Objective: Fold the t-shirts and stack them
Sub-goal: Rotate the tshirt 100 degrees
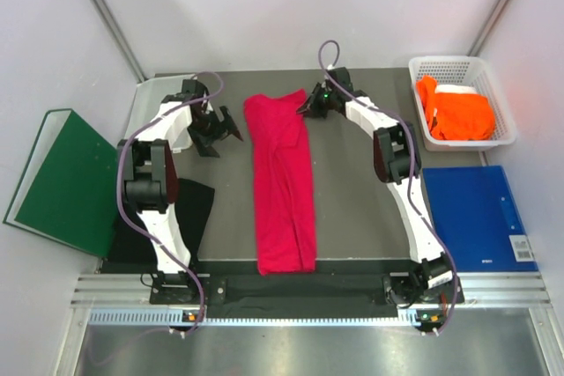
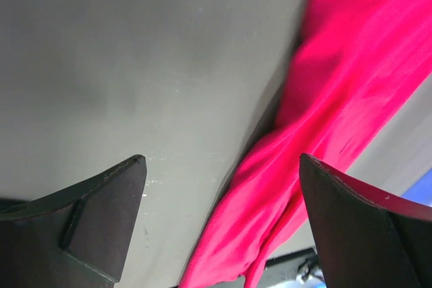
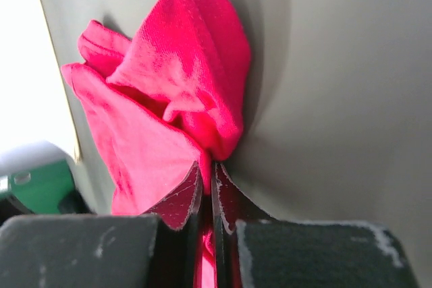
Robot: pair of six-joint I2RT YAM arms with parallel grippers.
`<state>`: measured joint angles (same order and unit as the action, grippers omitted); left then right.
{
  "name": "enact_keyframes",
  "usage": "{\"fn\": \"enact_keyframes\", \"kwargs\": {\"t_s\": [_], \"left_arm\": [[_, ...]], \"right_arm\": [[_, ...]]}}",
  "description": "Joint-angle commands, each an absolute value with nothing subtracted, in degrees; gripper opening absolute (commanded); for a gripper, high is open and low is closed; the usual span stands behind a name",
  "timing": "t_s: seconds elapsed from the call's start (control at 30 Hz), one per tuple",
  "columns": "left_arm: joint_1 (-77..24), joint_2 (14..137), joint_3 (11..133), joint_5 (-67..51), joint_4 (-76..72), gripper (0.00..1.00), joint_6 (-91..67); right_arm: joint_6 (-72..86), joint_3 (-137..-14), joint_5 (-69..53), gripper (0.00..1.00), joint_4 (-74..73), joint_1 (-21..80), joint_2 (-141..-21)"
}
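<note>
The pink t-shirt [image 1: 284, 182] lies in the middle of the gray table [image 1: 357, 209]. It is a long strip that runs from 12 o'clock down to 6 o'clock.

The right gripper [image 1: 308, 105] is at the shirt's top corner, at about 1 o'clock. In the right wrist view, its two fingers are pressed together at the tips [image 3: 208, 166]. A bit of the pink t-shirt [image 3: 182, 65] is pinched between them, and the cloth bunches up in a lump just past them.

The left gripper [image 1: 220, 134] is just beside the shirt's top edge, at about 10 o'clock. In the left wrist view, its two fingers stand wide apart [image 2: 221, 160] with nothing between them. The pink t-shirt [image 2: 351, 65] lies off toward 2 o'clock there.

The orange t-shirt [image 1: 458, 116] sits in a white basket [image 1: 449, 62] at 2 o'clock on the table. The black t-shirt [image 1: 198, 204] lies at 8 o'clock, partly under the left arm. It may be folded, but that is hard to see. A blue board [image 1: 476, 217] lies at 4 o'clock, and a green binder [image 1: 62, 178] lies at 9 o'clock.
</note>
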<state>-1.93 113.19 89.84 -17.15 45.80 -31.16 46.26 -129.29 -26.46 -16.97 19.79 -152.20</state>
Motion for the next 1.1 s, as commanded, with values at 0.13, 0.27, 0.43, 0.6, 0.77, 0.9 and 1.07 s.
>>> {"fn": "enact_keyframes", "kwargs": {"t_s": [0.13, 0.27, 0.43, 0.6, 0.77, 0.9, 1.07], "left_arm": [[-2.37, 110.22, 85.96, -23.38, 42.45, 0.99, -28.92], [-2.55, 109.34, 84.99, -24.87, 41.75, 0.99, -28.21], [-3.78, 108.54, 83.67, -30.49, 40.17, 0.99, -26.63], [-6.76, 108.81, 81.83, -31.29, 42.01, 0.99, -24.18], [-8.96, 106.18, 73.51, -30.59, 41.93, 0.99, -24.52], [-9.23, 101.0, 65.23, -31.11, 40.69, 0.99, -28.2], [-10.11, 95.02, 56.54, -30.24, 40.96, 0.96, -29.62]], "right_arm": [[47.81, -133.66, -19.86, 0.0, -13.27, 12.66, -151.43], [48.6, -134.65, -19.6, 0.02, -10.9, 11.87, -152.93], [46.42, -134.21, -19.16, 0.65, -11.33, 10.81, -151.27], [40.09, -120.99, -22.05, 0.98, -14.49, 10.63, -139.42], [31.74, -100.06, -25.13, 1.0, -20.82, 11.51, -120.9], [27.25, -79.6, -28.11, 1.0, -27.23, 12.92, -109.44], [25.75, -62.95, -32.25, 0.81, -31.03, 16.6, -98.19]]}}
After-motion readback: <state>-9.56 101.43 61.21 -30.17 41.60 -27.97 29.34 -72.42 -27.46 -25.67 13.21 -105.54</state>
